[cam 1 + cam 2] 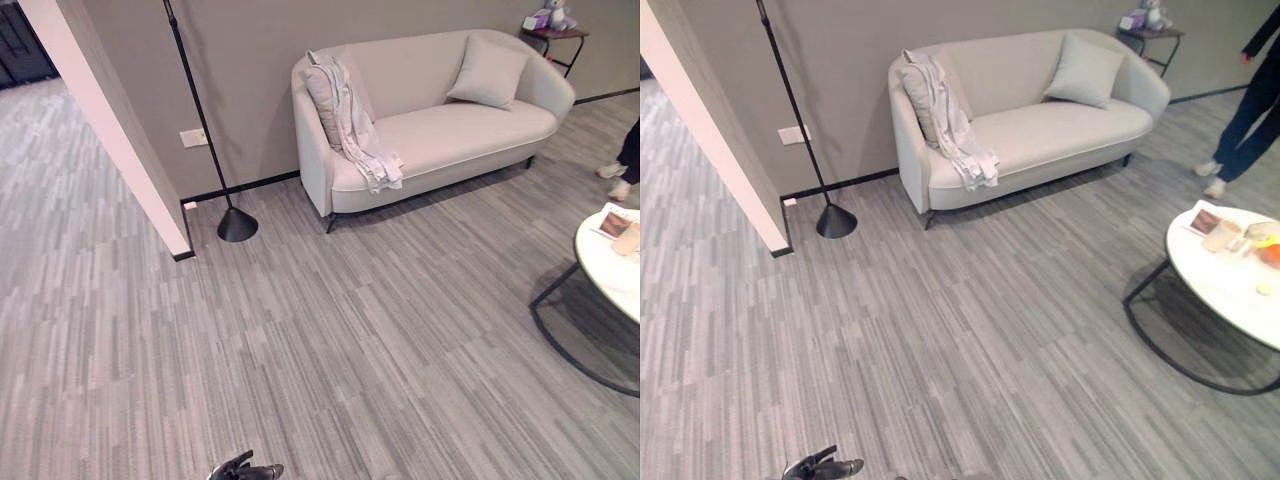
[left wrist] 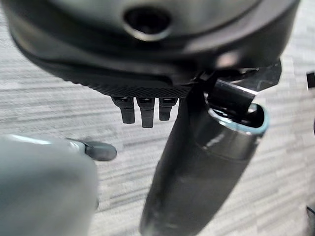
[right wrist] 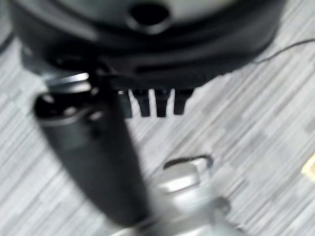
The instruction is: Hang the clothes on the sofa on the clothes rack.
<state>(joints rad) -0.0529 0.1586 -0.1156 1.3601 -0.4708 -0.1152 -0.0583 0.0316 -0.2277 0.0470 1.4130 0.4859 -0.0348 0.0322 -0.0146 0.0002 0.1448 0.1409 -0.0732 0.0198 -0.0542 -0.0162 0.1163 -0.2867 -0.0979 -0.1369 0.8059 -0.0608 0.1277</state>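
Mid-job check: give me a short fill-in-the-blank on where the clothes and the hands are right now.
1. The white clothes are draped over the sofa's ____ end.
2. A grey ____ rests at the sofa's opposite end.
3. The left hand and the right hand both hang over the ____, holding nothing.
4. The black pole's cone base stands on the floor to the ____ of the sofa.

Missing words: left; cushion; floor; left

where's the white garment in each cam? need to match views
Left eye view: white garment draped over the sofa's left end, upper middle of the picture.
Right eye view: same garment, upper middle, further left in the picture.
Left wrist view: not in it.
Right wrist view: not in it.
Shared landmark in both eye views: black floor lamp base left of the sofa.
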